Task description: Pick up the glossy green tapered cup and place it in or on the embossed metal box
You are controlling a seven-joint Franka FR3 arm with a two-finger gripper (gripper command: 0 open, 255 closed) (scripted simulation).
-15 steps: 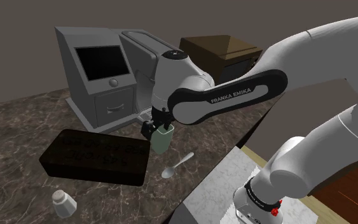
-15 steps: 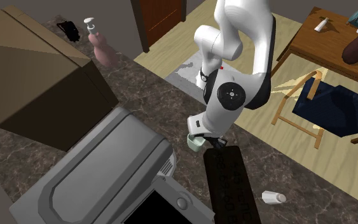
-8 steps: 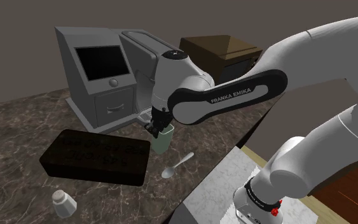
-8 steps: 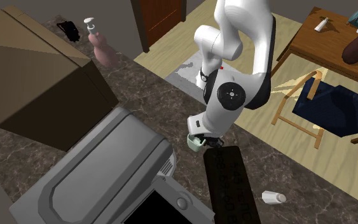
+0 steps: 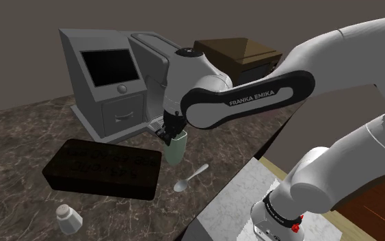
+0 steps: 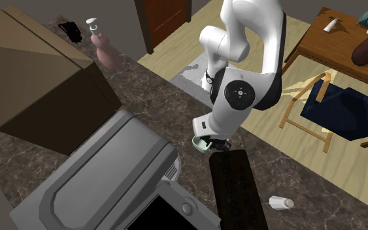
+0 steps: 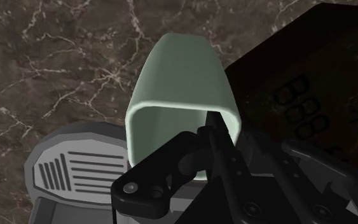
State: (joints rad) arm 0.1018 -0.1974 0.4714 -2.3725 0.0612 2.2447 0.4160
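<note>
The pale green tapered cup (image 5: 176, 150) (image 6: 200, 144) (image 7: 180, 83) stands upright beside the end of the dark embossed box (image 5: 102, 168) (image 6: 238, 189) (image 7: 311, 83) on the marble counter. My black gripper (image 5: 168, 135) (image 6: 215, 142) (image 7: 212, 137) comes down from above. It is shut on the cup's rim on the box side, one finger inside the cup and one outside. The cup's base is just above or on the counter; I cannot tell which.
A grey machine (image 5: 105, 79) (image 6: 104, 183) stands right behind the cup, with a brown box (image 5: 235, 55) (image 6: 32, 72) beyond it. A spoon (image 5: 191, 178) and a small white bottle (image 5: 68, 218) (image 6: 281, 202) lie near the counter's front edge. A pink dispenser (image 6: 102, 46) stands by the brown box.
The fingers went from open around the cup's rim to shut on it. The hand and the cup have since shifted slightly upward.
</note>
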